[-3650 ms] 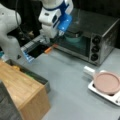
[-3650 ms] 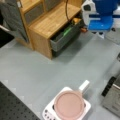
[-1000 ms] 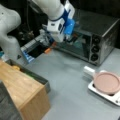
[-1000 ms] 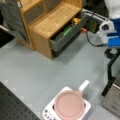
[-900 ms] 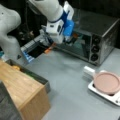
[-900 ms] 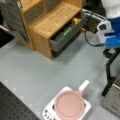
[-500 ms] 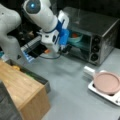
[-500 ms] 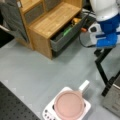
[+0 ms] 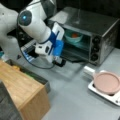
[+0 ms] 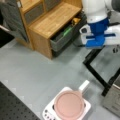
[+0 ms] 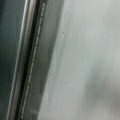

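While the end effector (image 9: 60, 62) lowers the oven door (image 9: 72, 56), its fingertips blur.

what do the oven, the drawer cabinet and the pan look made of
Toaster oven: likely brushed metal, grey with a dull sheen. Drawer cabinet: wood, tan with visible grain. Pan: matte pink, maybe coated metal or ceramic; unclear.

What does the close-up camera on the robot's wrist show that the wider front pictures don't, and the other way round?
Only the wrist view shows, from very near, the oven door's edge, with its long metal strip, running beside the bare grey table.

Only the front views show the hand low at the open toaster oven, a teal bowl inside it, the pink pan on its white stand, and the wooden cabinet with an open drawer.

Both share the oven door and the grey table.
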